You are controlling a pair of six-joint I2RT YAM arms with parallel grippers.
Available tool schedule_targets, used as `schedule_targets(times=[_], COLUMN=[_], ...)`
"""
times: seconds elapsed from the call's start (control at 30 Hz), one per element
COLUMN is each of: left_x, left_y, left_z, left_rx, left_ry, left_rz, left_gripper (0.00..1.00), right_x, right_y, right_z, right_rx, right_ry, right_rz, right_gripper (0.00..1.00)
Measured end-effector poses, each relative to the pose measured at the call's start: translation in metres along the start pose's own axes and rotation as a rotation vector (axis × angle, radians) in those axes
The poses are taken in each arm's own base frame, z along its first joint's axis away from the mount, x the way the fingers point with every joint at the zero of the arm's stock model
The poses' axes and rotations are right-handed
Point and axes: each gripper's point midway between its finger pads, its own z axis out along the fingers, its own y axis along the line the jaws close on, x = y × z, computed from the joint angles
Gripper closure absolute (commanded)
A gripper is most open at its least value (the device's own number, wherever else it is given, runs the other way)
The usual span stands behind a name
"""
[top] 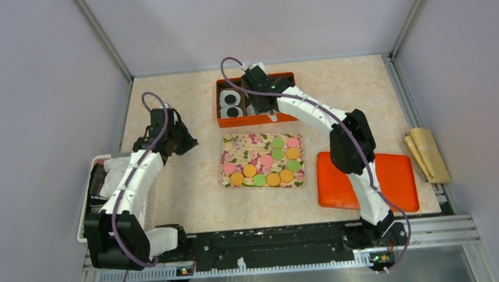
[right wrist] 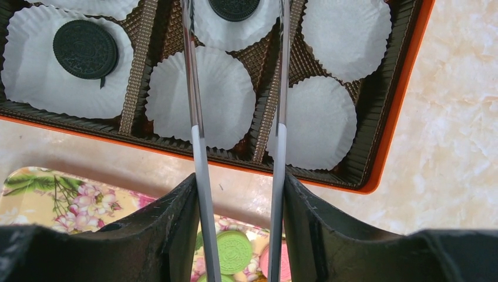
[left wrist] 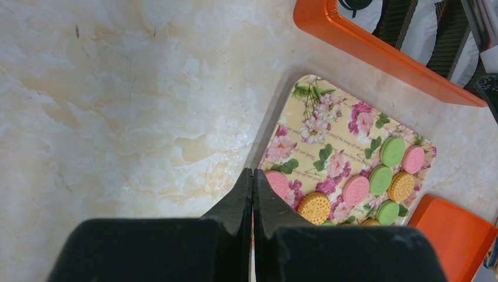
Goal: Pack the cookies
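Pink, green & orange cookies (top: 266,161) are laid out on a floral tray (top: 240,147) mid-table (top: 191,191). Three black cookies (right wrist: 86,49) are seated in paper cups (right wrist: 199,97) inside the orange box (top: 256,119). Right claw (right wrist: 238,12) is held over the box w/ jaws apart, nothing gripped. Left claw (left wrist: 252,176) is pressed closed, empty, just beside the tray's edge.

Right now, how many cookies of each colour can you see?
Pink cookies: 3
Green cookies: 4
Orange cookies: 5
Black cookies: 3
Total: 15

The coloured ones lie on the floral tray. The black ones sit in the orange box, which the right arm partly hides.
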Motion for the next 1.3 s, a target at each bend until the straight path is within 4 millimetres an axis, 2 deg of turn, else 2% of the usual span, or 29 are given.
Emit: schedule_targets(times=[0.17,0.27,0.4,0.53,0.6,0.67,0.73,0.8,0.9,1.0,1.1,1.3], left_x=[0.0,0.0,0.0,0.001,0.002,0.003,0.003,0.003,0.004,0.004,0.005,0.002], left_y=[0.0,0.0,-0.001,-0.004,-0.005,-0.006,-0.006,-0.007,-0.007,-0.008,-0.009,-0.012], left_z=[0.0,0.0,0.0,-0.001,-0.001,-0.001,-0.001,-0.001,-0.001,-0.002,-0.003,-0.008], left_rx=[0.0,0.0,0.008,0.021,0.027,0.034,0.036,0.039,0.043,0.05,0.055,0.07], left_ry=[-0.001,0.0,0.004,0.011,0.015,0.02,0.022,0.023,0.025,0.029,0.03,0.017], left_rz=[0.0,0.0,-0.001,-0.002,-0.002,-0.002,-0.003,-0.003,-0.004,-0.003,-0.004,-0.005], left_gripper=[1.0,1.0,1.0,1.0,1.0,1.0,1.0,1.0,1.0,1.0,1.0,1.0], right_x=[0.0,0.013,0.017,0.009,0.014,0.028,0.051,0.075,0.123,0.156,0.174,0.192], right_y=[0.0,-0.004,-0.016,-0.023,-0.019,-0.011,-0.004,0.001,0.002,0.003,0.013,0.04], right_z=[0.0,-0.012,-0.051,-0.107,-0.133,-0.154,-0.166,-0.168,-0.164,-0.164,-0.176,-0.211], right_rx=[-0.002,-0.017,-0.044,-0.076,-0.104,-0.141,-0.17,-0.187,-0.18,-0.171,-0.198,-0.286], right_ry=[-0.008,0.002,-0.021,-0.111,-0.145,-0.16,-0.145,-0.112,-0.02,0.047,0.071,0.065], right_rz=[0.004,0.006,0.025,0.056,0.059,0.054,0.042,0.028,-0.002,-0.031,-0.051,-0.053], right_gripper=[0.56,0.57,0.57,0.58,0.58,0.58,0.58,0.59,0.59,0.59,0.59,0.59])
